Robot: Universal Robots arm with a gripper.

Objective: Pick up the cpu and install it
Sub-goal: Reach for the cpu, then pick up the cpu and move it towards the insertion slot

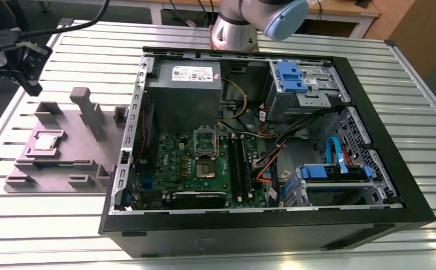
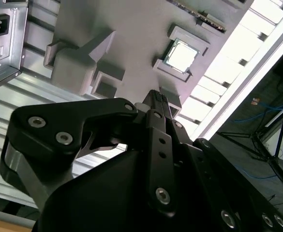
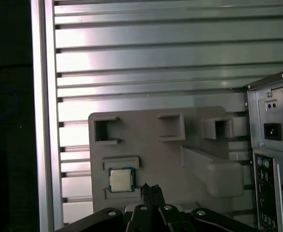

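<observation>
Currently the cpu (image 3: 121, 180) lies flat, silvery top up, in a framed recess of the grey holder plate (image 3: 146, 140), with nothing touching it. Gripper (image 3: 151, 191) hangs over the plate with its tips near that recess, fingers pressed together, holding nothing. Open computer case (image 1: 278, 230) stands just beside the plate, and both rest on the slatted metal table (image 1: 398, 73).

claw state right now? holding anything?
Claw: closed, holding nothing. The cpu lies in the grey tray.
</observation>
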